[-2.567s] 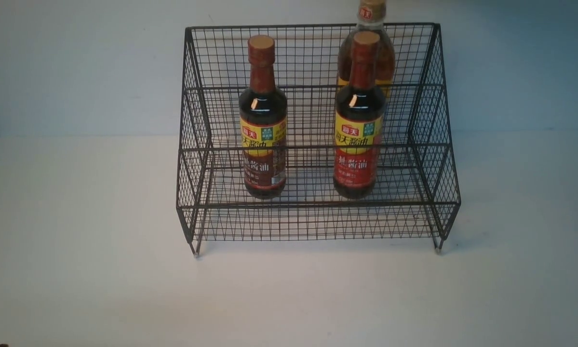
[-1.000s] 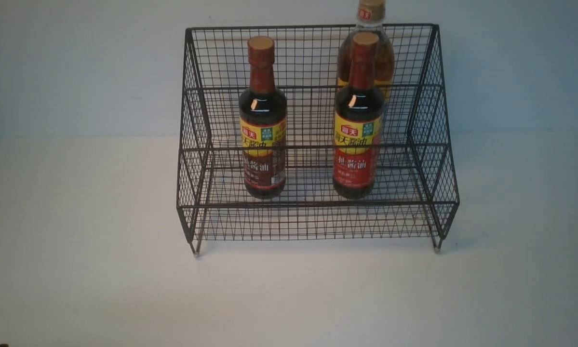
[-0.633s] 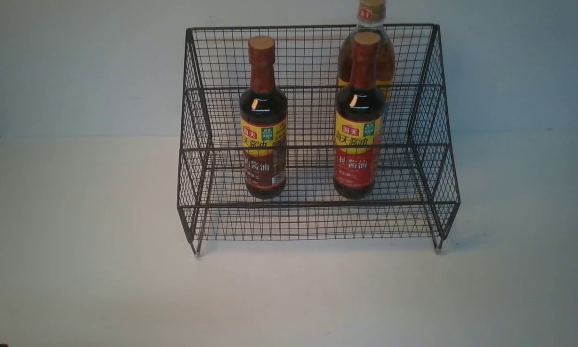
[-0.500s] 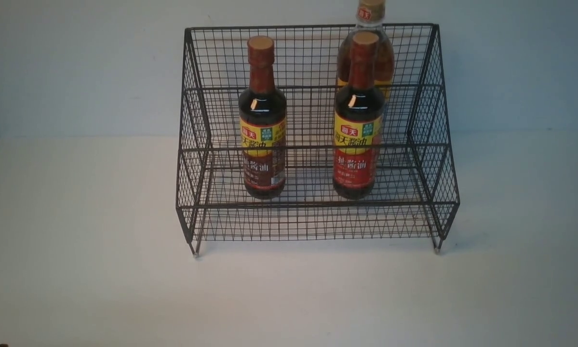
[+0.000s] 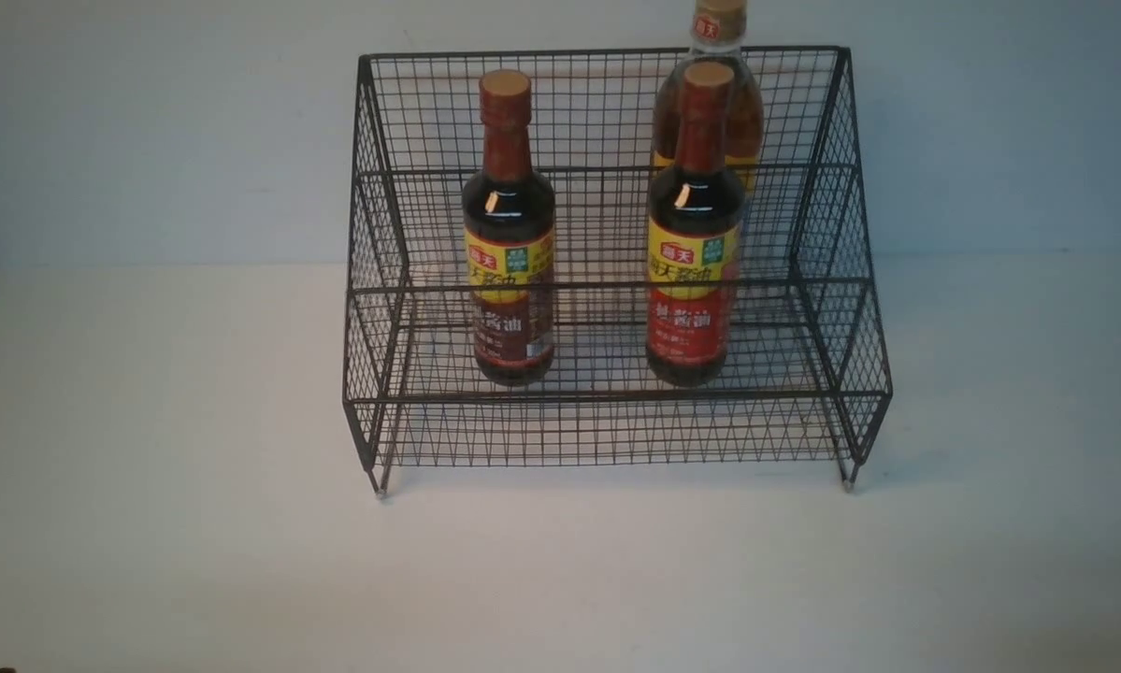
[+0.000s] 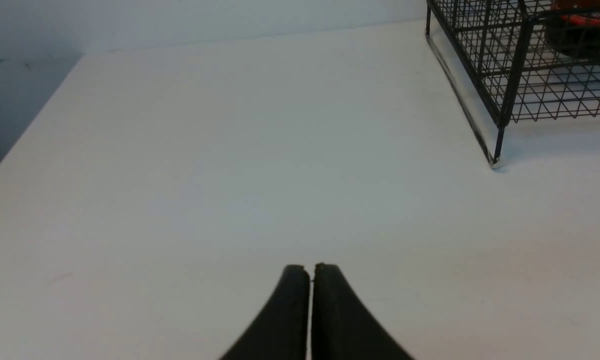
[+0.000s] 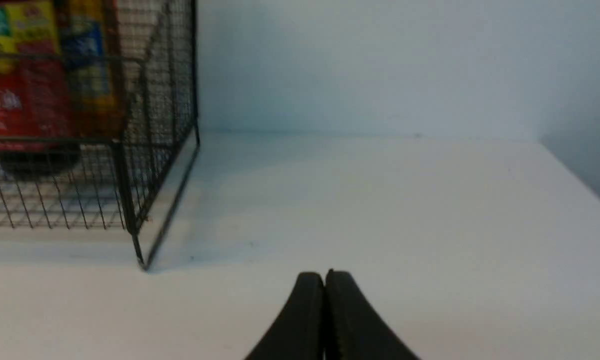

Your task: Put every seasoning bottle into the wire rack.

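Front view, wire rack (image 5: pixel 616 430) on white surface (image 5: pixel 149 523), two soy-sauce bottles (image 5: pixel 510 234) (image 5: pixel 696 243) upright on its lower step, amber bottle (image 5: pixel 742 103) behind, left tool (image 6: pixel 310 270) and right tool (image 7: pixel 325 277) each shut, far apart, clear of rack.

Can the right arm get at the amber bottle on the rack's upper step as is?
Probably, from above only. The amber bottle stands behind the right soy bottle, blocking a frontal approach, but its cap clears the wire rack. The right gripper is shut and must open first.
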`<state>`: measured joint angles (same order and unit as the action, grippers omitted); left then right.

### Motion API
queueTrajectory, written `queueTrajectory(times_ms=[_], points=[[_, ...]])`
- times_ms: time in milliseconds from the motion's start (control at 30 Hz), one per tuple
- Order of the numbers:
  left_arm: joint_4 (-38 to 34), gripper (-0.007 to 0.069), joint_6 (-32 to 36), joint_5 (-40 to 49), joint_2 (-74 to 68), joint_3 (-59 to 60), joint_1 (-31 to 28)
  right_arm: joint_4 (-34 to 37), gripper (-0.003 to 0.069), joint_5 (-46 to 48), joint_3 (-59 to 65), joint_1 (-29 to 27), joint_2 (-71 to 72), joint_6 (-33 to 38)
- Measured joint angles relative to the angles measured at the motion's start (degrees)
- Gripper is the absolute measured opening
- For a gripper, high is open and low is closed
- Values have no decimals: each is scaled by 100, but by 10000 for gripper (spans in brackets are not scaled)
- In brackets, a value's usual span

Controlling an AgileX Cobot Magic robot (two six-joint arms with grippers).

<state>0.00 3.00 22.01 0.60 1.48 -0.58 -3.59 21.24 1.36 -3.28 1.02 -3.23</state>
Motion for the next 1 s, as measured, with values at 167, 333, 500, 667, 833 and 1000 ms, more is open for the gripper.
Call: queueTrajectory(times_ms=[167,333,500,667,833,1000], points=[[0,-5,0,0,0,0,0,4,-15,48,-5,-109,-5,-29],[0,-5,0,0,0,0,0,4,-15,53,-5,-109,-5,-25],[0,-5,0,0,0,0,0,4,-15,58,-10,-109,-5,-25],[0,-5,0,0,0,0,0,4,-15,58,-10,-111,-5,-25],[0,-5,0,0,0,0,0,4,-15,59,-10,-116,-5,-25],[0,-5,0,0,0,0,0,6,-15,59,-10,-116,-5,-25]])
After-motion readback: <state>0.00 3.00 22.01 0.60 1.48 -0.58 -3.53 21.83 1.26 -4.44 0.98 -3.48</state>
